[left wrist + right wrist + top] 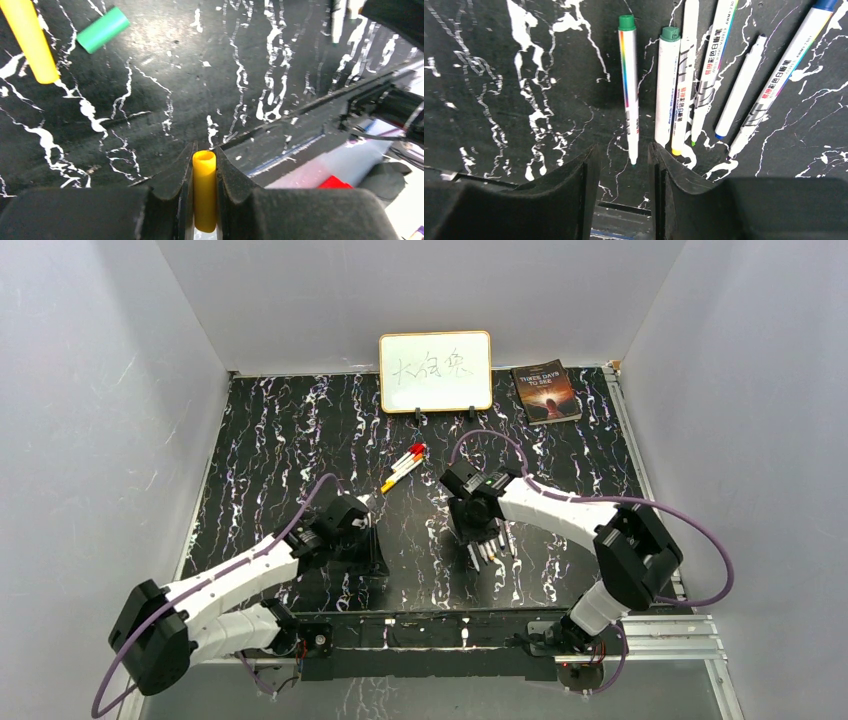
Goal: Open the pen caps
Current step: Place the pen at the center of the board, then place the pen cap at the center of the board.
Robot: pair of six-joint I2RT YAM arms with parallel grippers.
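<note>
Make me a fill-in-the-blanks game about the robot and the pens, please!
1. The cap in the left gripper is coloured ___.
2. The right gripper, near the pens, is not shut but ___.
3. Beside the whiteboard lies a ___.
Missing words: yellow, open, book.

Loose green cap (pixel 102 29), uncapped pens (pixel 668 85)

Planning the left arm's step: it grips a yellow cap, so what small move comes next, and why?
Probably open the left claw and drop the yellow cap onto the table. It is already off its pen, hollow end showing, a loose green cap lies nearby, and capped pens lie farther out, needing that claw free.
</note>
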